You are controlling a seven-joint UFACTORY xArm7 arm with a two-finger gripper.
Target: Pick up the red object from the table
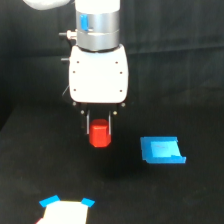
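Observation:
The red object [100, 135] is a small stubby red block held between the fingers of my gripper [99, 130]. The gripper hangs straight down from a white body and is shut on the block's upper part. The block looks lifted a little above the black table [40, 165], though the dark surface makes the gap hard to judge. The fingers are partly hidden behind the block.
A flat blue rectangular piece [162, 150] lies on the table to the exterior view's right of the gripper. A white shape with blue corners [66, 210] sits at the bottom edge, left of centre.

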